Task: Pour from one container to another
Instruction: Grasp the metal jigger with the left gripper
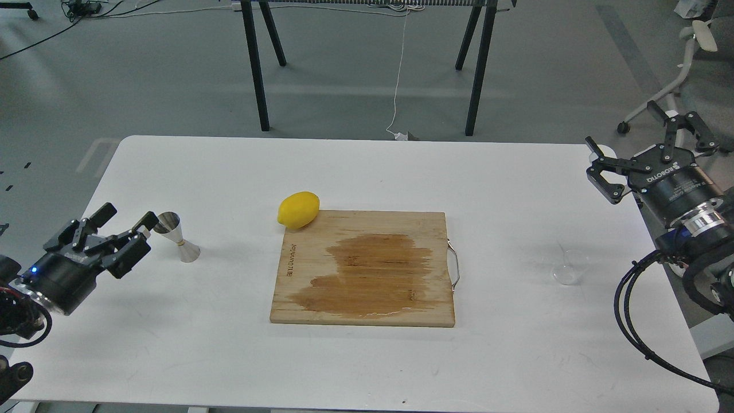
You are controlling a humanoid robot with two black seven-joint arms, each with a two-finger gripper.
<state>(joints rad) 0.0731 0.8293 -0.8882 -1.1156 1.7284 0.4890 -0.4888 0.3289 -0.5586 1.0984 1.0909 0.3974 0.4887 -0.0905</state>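
On white table (367,172): small clear glass cup (570,267) right, below my right gripper (642,149), fingers apart, empty. Shiny steel hourglass jigger (179,236) upright beside my left gripper (129,221), fingers apart, probably to steady it.

A cutting board (367,269) and lemon (299,209) occupy the table's (229,355) middle; bare surface runs along its near edge.

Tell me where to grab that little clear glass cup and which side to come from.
Grip the glass cup across its side wall below the round rim, coming level from the right, where the open right hand already sits. It stands upright with bare table around it.
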